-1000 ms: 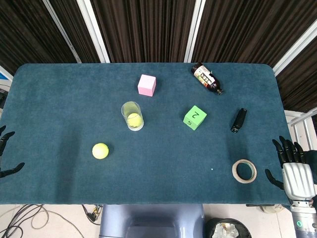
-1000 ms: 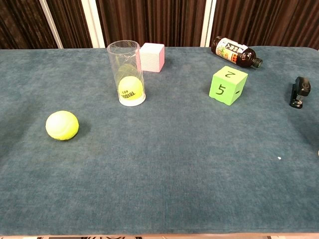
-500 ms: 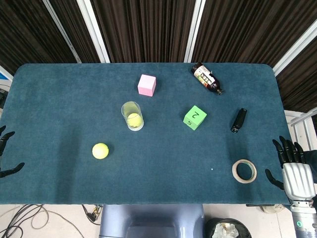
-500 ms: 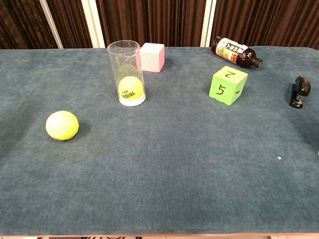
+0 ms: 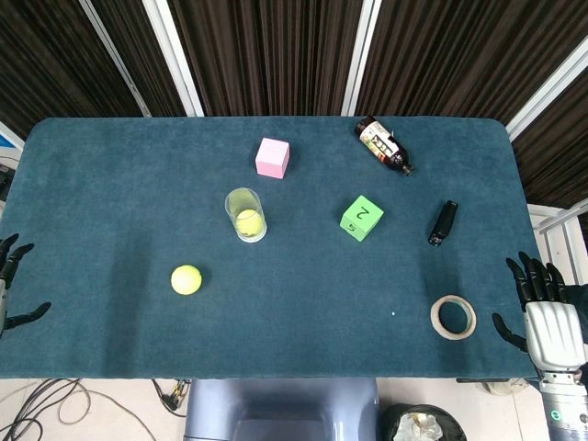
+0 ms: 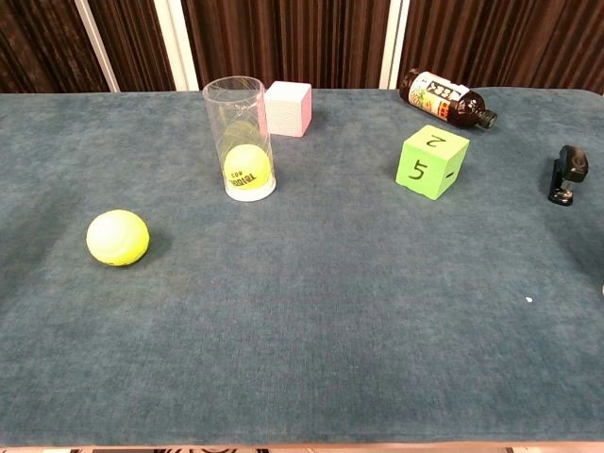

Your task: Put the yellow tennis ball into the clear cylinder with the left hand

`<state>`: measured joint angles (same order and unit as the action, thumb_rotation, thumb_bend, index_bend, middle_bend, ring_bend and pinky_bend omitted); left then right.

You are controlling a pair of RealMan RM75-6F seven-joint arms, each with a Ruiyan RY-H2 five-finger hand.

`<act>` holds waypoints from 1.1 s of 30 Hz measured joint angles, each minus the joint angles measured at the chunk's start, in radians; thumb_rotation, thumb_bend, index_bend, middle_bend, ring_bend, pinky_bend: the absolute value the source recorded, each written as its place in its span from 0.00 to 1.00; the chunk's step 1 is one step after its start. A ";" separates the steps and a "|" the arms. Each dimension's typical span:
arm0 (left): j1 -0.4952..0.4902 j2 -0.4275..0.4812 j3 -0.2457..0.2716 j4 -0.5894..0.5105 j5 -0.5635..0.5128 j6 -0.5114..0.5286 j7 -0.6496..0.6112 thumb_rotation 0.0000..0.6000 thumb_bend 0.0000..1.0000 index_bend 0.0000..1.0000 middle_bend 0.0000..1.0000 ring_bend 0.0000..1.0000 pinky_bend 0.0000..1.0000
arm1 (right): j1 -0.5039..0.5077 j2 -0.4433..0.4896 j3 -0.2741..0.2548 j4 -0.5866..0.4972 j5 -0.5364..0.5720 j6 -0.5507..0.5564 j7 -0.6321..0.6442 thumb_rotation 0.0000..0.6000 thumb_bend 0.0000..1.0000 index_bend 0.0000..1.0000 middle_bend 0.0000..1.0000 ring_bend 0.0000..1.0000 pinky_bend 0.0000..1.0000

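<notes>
A yellow tennis ball (image 5: 186,279) (image 6: 118,237) lies loose on the blue table, left of centre. The clear cylinder (image 5: 245,214) (image 6: 239,138) stands upright behind and to the right of it, with another yellow ball (image 6: 246,166) resting at its bottom. My left hand (image 5: 11,285) shows only at the table's left edge in the head view, fingers spread, holding nothing, far from the ball. My right hand (image 5: 542,308) hangs off the right front corner, fingers apart and empty. Neither hand appears in the chest view.
A pink cube (image 5: 273,157) sits behind the cylinder. A green numbered cube (image 5: 362,218), a brown bottle (image 5: 383,144) lying on its side, a black device (image 5: 443,222) and a tape roll (image 5: 453,316) occupy the right half.
My left hand has shifted slightly at the table's left edge. Nothing on the table has moved.
</notes>
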<state>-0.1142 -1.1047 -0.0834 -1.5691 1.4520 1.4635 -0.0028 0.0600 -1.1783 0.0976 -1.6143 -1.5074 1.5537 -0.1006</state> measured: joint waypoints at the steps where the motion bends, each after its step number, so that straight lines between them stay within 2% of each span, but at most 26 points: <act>1: -0.003 0.002 0.002 -0.002 0.009 -0.004 -0.006 1.00 0.05 0.16 0.03 0.04 0.06 | 0.000 -0.001 -0.001 0.000 0.000 -0.002 -0.003 1.00 0.35 0.09 0.00 0.00 0.00; 3: -0.024 0.008 0.010 -0.005 0.044 -0.030 -0.020 1.00 0.05 0.16 0.03 0.04 0.06 | 0.002 -0.003 -0.002 0.001 0.001 -0.004 -0.008 1.00 0.35 0.09 0.00 0.00 0.00; 11: -0.122 0.020 0.012 -0.026 0.069 -0.170 -0.020 1.00 0.05 0.16 0.03 0.04 0.06 | 0.004 -0.012 -0.003 0.004 0.003 -0.010 -0.021 1.00 0.35 0.09 0.00 0.00 0.00; 19: -0.244 0.001 0.004 -0.089 0.069 -0.335 0.077 1.00 0.05 0.16 0.03 0.04 0.06 | 0.003 -0.009 -0.001 0.003 0.006 -0.007 -0.018 1.00 0.35 0.09 0.00 0.00 0.00; 26: -0.339 -0.084 -0.011 -0.101 0.008 -0.452 0.214 1.00 0.05 0.16 0.04 0.04 0.08 | 0.001 -0.005 0.003 0.001 0.009 -0.003 -0.012 1.00 0.35 0.09 0.00 0.00 0.00; 33: -0.412 -0.185 -0.013 -0.053 -0.043 -0.538 0.299 1.00 0.05 0.16 0.04 0.04 0.10 | 0.001 -0.005 0.005 0.003 0.012 -0.002 -0.010 1.00 0.35 0.09 0.00 0.00 0.00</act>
<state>-0.5258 -1.2894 -0.0964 -1.6224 1.4090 0.9257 0.2966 0.0613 -1.1833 0.1029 -1.6118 -1.4959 1.5517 -0.1102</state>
